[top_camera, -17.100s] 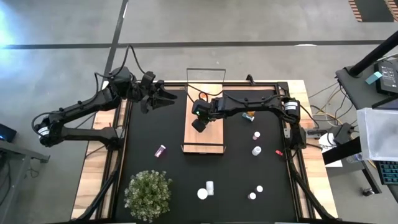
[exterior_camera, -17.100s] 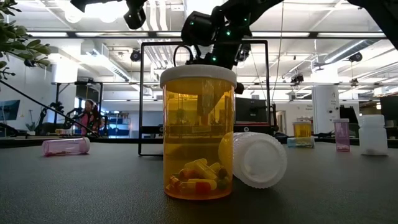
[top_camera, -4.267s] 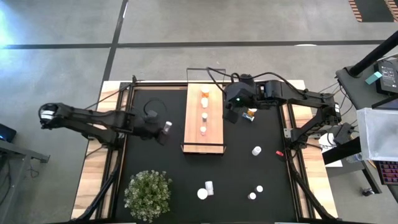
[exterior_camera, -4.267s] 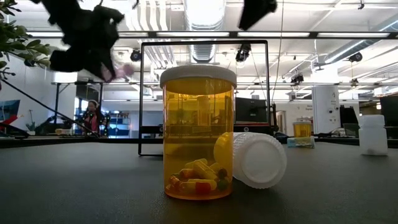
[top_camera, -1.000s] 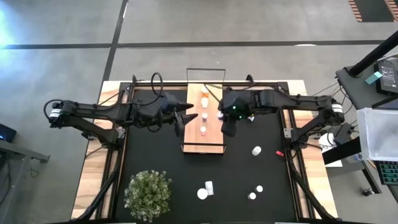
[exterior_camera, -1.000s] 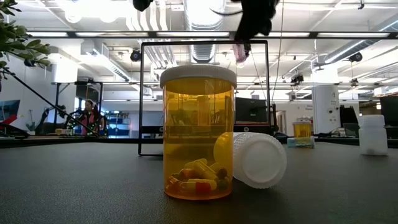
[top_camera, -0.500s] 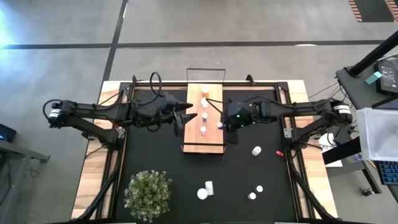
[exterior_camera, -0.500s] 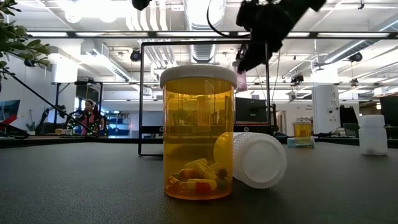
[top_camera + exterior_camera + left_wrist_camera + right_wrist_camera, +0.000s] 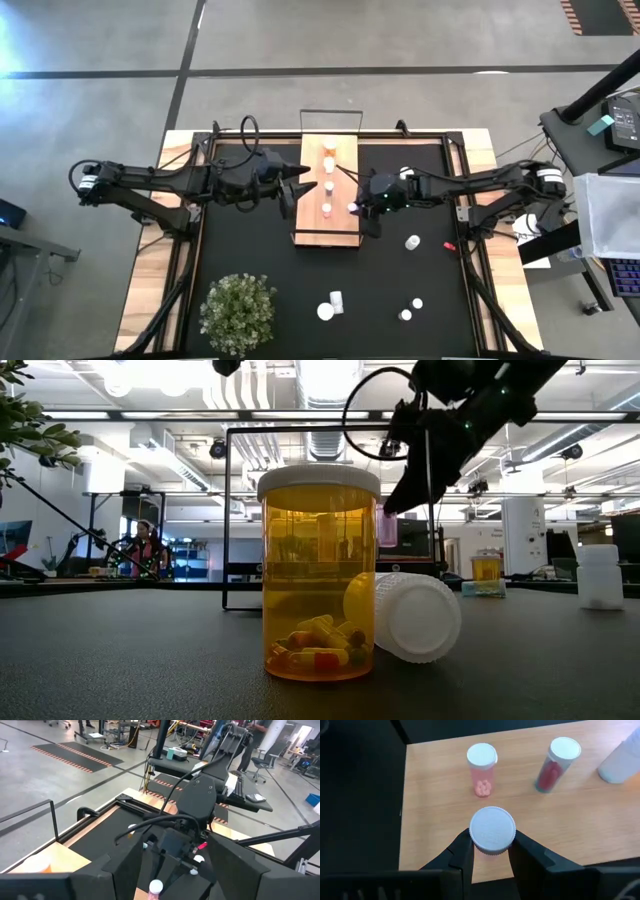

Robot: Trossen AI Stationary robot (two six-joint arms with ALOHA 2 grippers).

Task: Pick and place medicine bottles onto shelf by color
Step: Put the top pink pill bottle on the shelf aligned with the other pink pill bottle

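Observation:
The light-wood shelf point(image 9: 340, 225) lies on the black mat with several small bottles standing in a row on it: an orange one point(image 9: 330, 152), white-capped ones, and a pink one point(image 9: 326, 208). My right gripper point(image 9: 355, 208) is over the shelf's right edge and is shut on a pink white-capped bottle point(image 9: 388, 525). The bottle's cap also shows in the right wrist view point(image 9: 492, 830). My left gripper point(image 9: 296, 189) hovers open and empty at the shelf's left edge. My right gripper pinches the pink bottle at its white cap point(image 9: 492, 830), one finger point(image 9: 462, 851) on each side. The fingers come from above, slanting down from the table's right. The bottle is upright below them, over the shelf board. Its base does not touch the board.
A potted plant point(image 9: 238, 310) stands at the near left of the mat. Loose bottles lie on the mat at the near middle point(image 9: 331, 305) and near right point(image 9: 412, 242) point(image 9: 411, 309). A big orange bottle point(image 9: 320, 575) and a fallen white one point(image 9: 405, 617) fill the low view.
My right gripper has carried the pink bottle toward the table's near edge along the shelf's right side and has gone down with it. The bottle stays upright in the shut fingers.

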